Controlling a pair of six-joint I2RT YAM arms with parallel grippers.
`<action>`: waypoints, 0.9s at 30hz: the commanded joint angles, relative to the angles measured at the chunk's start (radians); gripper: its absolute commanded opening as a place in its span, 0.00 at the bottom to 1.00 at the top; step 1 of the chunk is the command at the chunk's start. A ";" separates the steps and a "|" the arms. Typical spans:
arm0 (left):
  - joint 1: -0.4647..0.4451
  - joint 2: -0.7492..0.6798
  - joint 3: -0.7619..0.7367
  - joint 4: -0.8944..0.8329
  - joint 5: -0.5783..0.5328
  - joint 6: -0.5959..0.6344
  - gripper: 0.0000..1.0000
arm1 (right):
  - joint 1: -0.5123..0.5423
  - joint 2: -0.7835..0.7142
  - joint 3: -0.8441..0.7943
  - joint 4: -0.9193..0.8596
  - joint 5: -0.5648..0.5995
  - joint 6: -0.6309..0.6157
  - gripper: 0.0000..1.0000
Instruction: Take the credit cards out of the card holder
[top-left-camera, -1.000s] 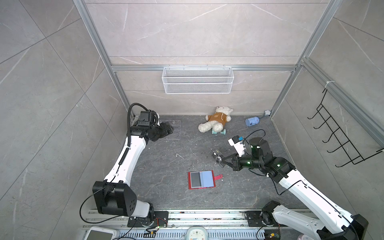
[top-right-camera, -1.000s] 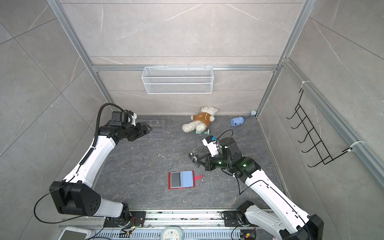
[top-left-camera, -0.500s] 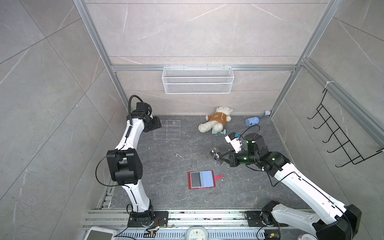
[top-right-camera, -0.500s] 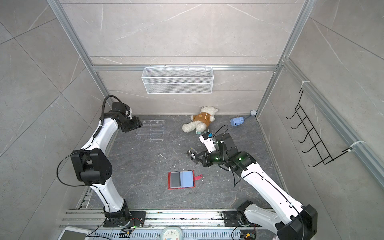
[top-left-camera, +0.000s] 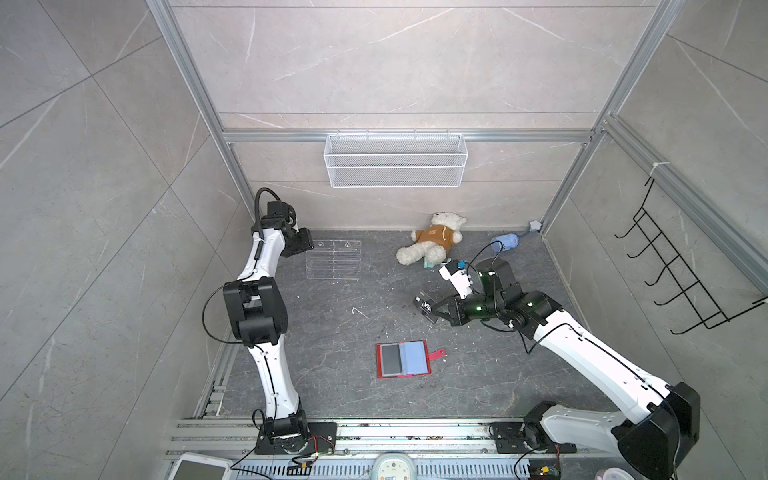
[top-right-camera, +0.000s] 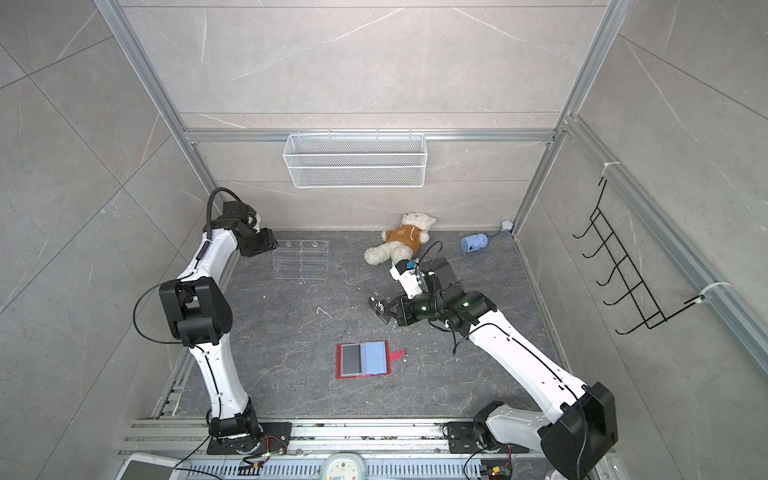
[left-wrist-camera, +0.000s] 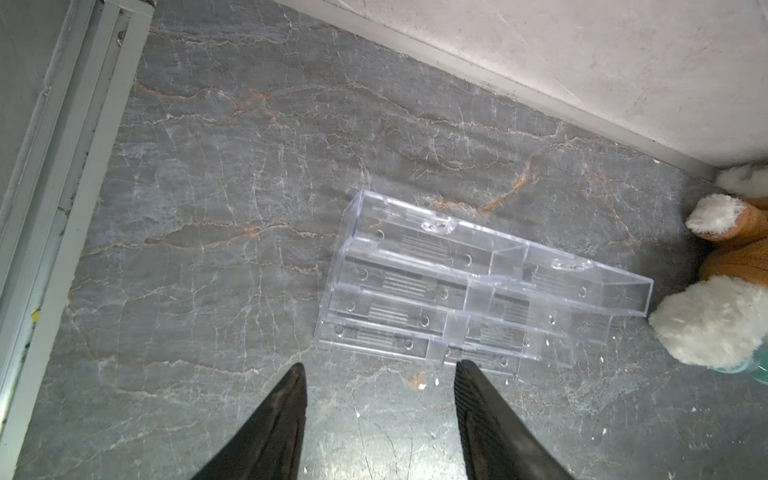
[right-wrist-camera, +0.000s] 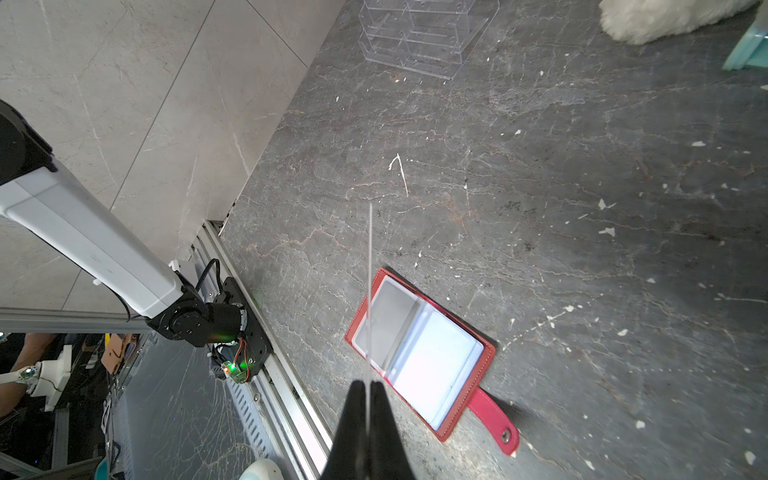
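Right fingers (right-wrist-camera: 356, 409) pressed shut on the Vip card (top-left-camera: 425, 306), pinched at one edge. In the right wrist view the card shows edge-on as a thin line. In both top views it sits right of centre, up and to the right of the card holder (top-left-camera: 415, 358), clear of it.

Card holder lies open and flat on the surface (top-left-camera: 332, 374), lower centre, red tab pointing right. A dark card (top-left-camera: 390, 359) sits in its left sleeve.

Left fingers (left-wrist-camera: 286, 399) stand apart, nothing between them, near the clear acrylic rack (left-wrist-camera: 457, 286), upper left in both top views.
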 joint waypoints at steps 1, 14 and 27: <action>0.010 0.037 0.060 0.011 0.041 0.034 0.58 | 0.006 0.028 0.039 0.007 0.012 -0.025 0.00; 0.011 0.149 0.172 0.011 0.037 0.050 0.52 | 0.014 0.079 0.054 0.024 0.009 -0.013 0.00; 0.012 0.242 0.255 -0.007 0.029 0.035 0.39 | 0.020 0.120 0.065 0.042 -0.002 -0.003 0.00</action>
